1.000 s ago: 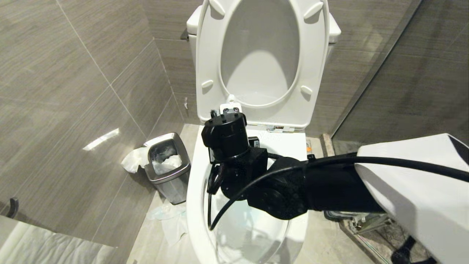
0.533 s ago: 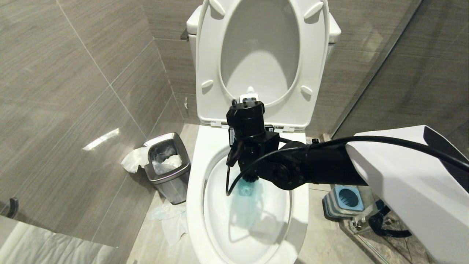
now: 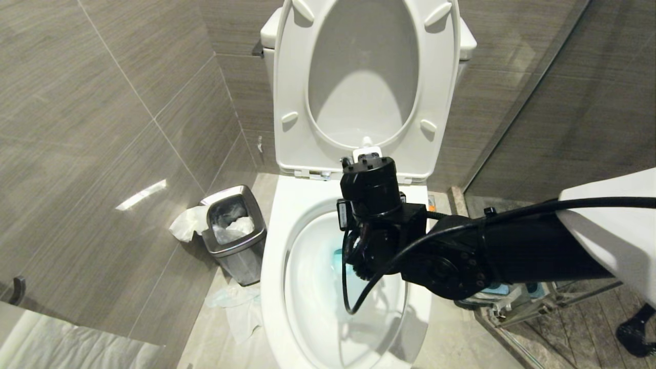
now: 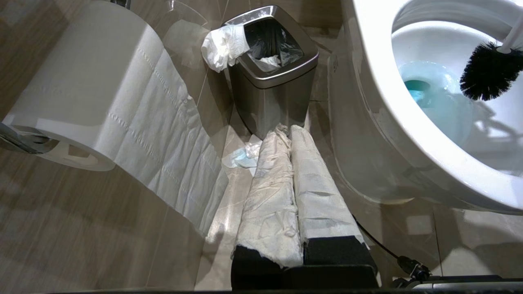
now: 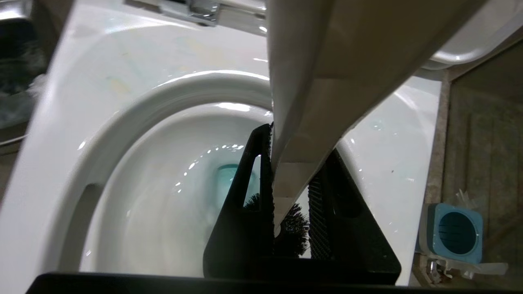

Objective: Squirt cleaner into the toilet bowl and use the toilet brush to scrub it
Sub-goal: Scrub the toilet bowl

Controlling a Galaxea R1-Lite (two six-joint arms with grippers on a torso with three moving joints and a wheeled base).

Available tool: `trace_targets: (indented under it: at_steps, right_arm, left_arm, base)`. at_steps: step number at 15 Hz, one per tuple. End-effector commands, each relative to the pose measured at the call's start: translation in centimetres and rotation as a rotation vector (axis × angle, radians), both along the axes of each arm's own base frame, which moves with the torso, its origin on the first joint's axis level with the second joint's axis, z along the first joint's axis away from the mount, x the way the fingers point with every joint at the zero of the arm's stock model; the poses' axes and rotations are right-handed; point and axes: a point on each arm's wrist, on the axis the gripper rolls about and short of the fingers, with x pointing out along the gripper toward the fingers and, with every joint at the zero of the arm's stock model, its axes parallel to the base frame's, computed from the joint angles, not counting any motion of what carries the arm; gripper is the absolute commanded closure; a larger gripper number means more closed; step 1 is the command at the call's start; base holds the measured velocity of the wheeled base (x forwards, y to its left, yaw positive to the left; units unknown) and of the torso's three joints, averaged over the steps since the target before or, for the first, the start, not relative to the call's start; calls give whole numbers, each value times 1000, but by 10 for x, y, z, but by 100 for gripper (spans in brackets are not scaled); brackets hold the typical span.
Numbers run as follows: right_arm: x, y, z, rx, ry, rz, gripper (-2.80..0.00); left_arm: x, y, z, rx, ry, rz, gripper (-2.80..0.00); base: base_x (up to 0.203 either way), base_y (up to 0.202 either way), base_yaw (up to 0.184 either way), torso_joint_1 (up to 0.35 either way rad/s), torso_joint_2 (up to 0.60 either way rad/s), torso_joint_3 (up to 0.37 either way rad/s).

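Right gripper is over the toilet bowl, near its back rim by the hinges, fingers clamped on the white handle of the toilet brush. Handle runs up past the wrist; its flat end pokes out above the wrist in the head view, in front of the raised seat. Black bristle head hangs inside the bowl, above the blue water, near the middle; contact with the wall can't be told.

Left gripper parked low beside the bowl's left outer wall, paper-wrapped fingers pressed together, nothing between them. Steel waste bin just ahead of it, toilet roll on the wall alongside. Blue-topped brush holder sits on the floor right of the bowl.
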Motion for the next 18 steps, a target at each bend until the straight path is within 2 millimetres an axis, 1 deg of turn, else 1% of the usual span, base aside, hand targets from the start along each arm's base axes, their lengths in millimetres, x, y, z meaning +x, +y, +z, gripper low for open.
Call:
trace_targets:
  at_steps: [1,3,5,6,10,13,15,16,18]
  right_arm:
    - [-25,5,13,23,-15,45,0]
    - [-43,17,13,25,-11,93,0]
    - [-49,26,12,27,-12,118,0]
    - [-49,30,11,30,-15,124,0]
    - [-36,44,10,49,-34,115,0]
    - [-21,44,9,54,-44,87,0]
    - [-11,41,12,57,-56,67,0]
    - [-8,39,15,55,-62,63,0]
    - [-10,36,24,66,-75,61,0]
  left_arm:
    - [0,0,0,0,1,1,0]
    - [0,0,0,0,3,1,0]
    - [0,0,0,0,1,1,0]
    - [0,0,0,0,3,1,0]
    - [0,0,0,0,2,1,0]
    - [0,0,0,0,1,1,0]
    - [0,0,0,0,2,1,0]
    - [0,0,0,0,3,1,0]
    - [0,0,0,0,3,1,0]
  base:
    - [0,0,0,0,0,0]
    - [0,0,0,0,0,0]
    - [0,0,0,0,0,0]
    - [0,0,0,0,0,0]
    - [0,0,0,0,0,0]
    - [0,0,0,0,0,0]
    - [0,0,0,0,0,0]
    - [0,0,0,0,0,0]
    - [0,0,0,0,0,0]
